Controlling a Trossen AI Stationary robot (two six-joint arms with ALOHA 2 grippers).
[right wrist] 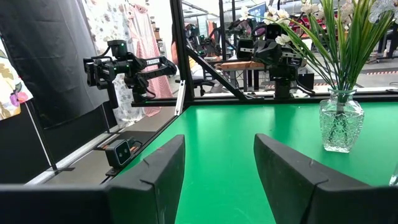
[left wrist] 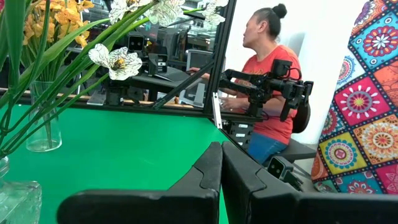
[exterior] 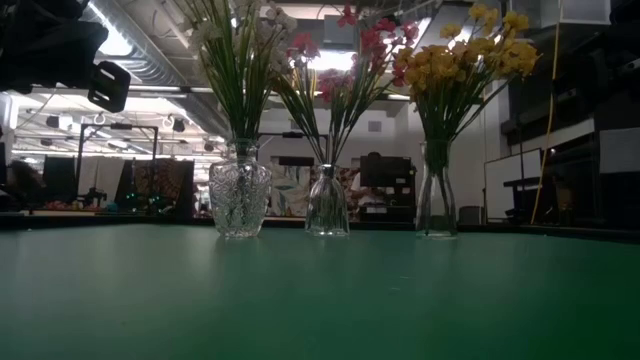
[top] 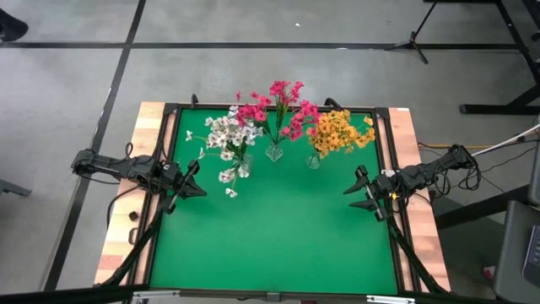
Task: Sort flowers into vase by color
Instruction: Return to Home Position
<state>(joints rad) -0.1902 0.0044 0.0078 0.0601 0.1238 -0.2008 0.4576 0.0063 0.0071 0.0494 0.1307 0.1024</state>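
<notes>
Three glass vases stand on their bases in a row at the far middle of the green table point(top: 270, 245). The left vase point(exterior: 240, 195) holds white flowers point(top: 229, 135) by their stems. The middle vase point(exterior: 327, 200) holds magenta-pink flowers point(top: 278, 105), and the right vase point(exterior: 437, 190) holds yellow-orange flowers point(top: 339, 133). My left gripper point(top: 199, 187) hovers shut at the table's left side, close to the drooping white sprigs point(left wrist: 118, 60). My right gripper point(top: 351, 194) hovers open at the right side with nothing between its fingers point(right wrist: 155, 168).
A black frame point(top: 384, 143) borders the green table. Free green surface lies between the grippers and toward the near edge. Beyond the table a person in a red shirt point(left wrist: 270, 74) sits beside another dark arm point(left wrist: 267, 84); a similar arm point(right wrist: 124, 65) stands off the other side.
</notes>
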